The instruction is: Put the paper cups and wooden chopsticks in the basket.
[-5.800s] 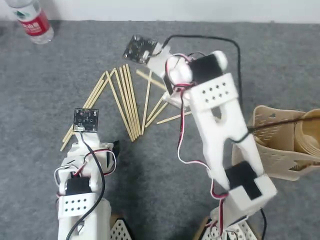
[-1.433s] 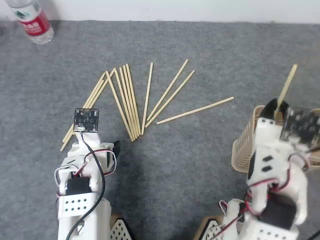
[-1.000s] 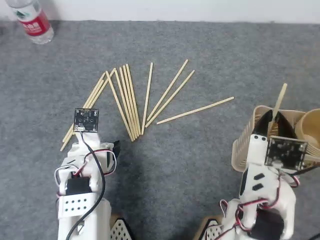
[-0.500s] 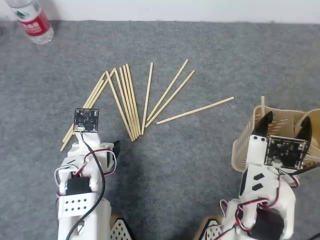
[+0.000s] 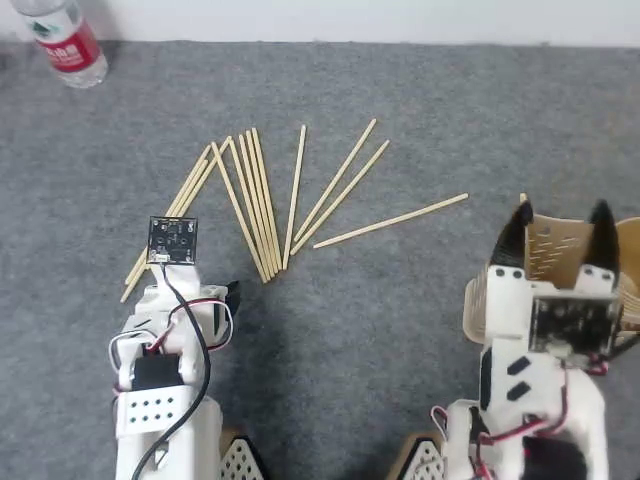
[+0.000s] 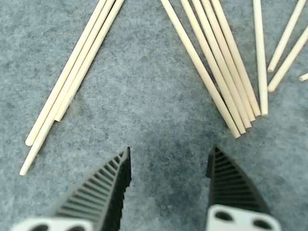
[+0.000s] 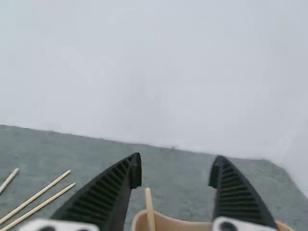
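Fingers (image 7: 110, 192) of the right gripper (image 5: 557, 228) stand wide apart and hold nothing. They are poised just above the near rim of the tan basket (image 5: 478, 300), which sits at the right side of the grey tabletop (image 5: 400, 330). From the right wrist view, one wooden chopstick (image 7: 149, 207) stands upright inside the basket, between the two open fingers and touching neither. A paper cup (image 5: 631, 262) sits in the basket's right part, cut off by the edge of the high view.

The left gripper (image 6: 171, 153) is low over the tabletop on the near left. Its fingers are also apart and empty, pointing at bare grey surface just short of the loose sticks.

Farther out, about a dozen chopsticks (image 5: 255, 200) lie flat on the tabletop, fanned from the left toward the middle. One single stick (image 5: 390, 220) lies apart from the fan, nearest the basket. At the far left corner stands a water bottle (image 5: 65, 40).

The step in hand looks like the end of a drop-off, with one stick delivered and the fingers free. The next move likely calls for the right arm to lift clear of the basket rim. It would then swing left to the single stick, set its fingers across it, and close low enough to pinch a thin stick lying flat.
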Controlling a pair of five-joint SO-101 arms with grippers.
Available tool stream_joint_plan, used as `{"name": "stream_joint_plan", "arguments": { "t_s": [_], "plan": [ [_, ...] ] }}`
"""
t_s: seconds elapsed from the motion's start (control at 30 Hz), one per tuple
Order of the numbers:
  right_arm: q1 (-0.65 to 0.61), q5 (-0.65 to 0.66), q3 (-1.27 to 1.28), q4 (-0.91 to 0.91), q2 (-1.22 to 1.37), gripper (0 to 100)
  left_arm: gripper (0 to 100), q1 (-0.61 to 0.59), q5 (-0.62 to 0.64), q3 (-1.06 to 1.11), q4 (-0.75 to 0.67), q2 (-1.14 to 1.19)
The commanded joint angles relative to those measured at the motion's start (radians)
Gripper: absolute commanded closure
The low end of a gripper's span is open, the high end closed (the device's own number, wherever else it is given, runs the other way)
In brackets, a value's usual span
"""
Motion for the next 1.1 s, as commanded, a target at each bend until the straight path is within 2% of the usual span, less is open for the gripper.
{"name": "stream_joint_plan", "arguments": {
  "t_s": [0.0,0.2,0.33,0.47,0.6,0.8,0.97,1.07],
  "plan": [
    [-0.068,0.017,-0.224,0.064,0.242,82.8,76,0.006,0.003,-0.004,-0.02,-0.011],
    [-0.308,0.037,-0.632,0.295,0.644,82.8,76,0.006,0.003,-0.004,-0.021,-0.011],
    [-0.484,0.169,-0.876,0.492,0.928,82.8,76,0.006,0.003,-0.004,-0.021,-0.011],
    [-0.573,0.302,-1.045,0.644,1.178,82.8,76,0.006,0.003,-0.004,-0.021,-0.011],
    [-0.587,0.408,-1.137,0.723,1.379,82.8,76,0.006,0.003,-0.004,-0.021,-0.011],
    [-0.55,0.562,-1.155,0.707,1.607,82.2,76,0.006,0.003,-0.004,-0.021,-0.011],
    [-0.493,0.704,-1.155,0.702,1.794,70.1,76,0.006,0.003,-0.004,-0.023,-0.011],
    [-0.469,0.783,-1.157,0.665,1.906,70.8,76,0.006,0.003,-0.004,-0.023,-0.011]
  ]
}}
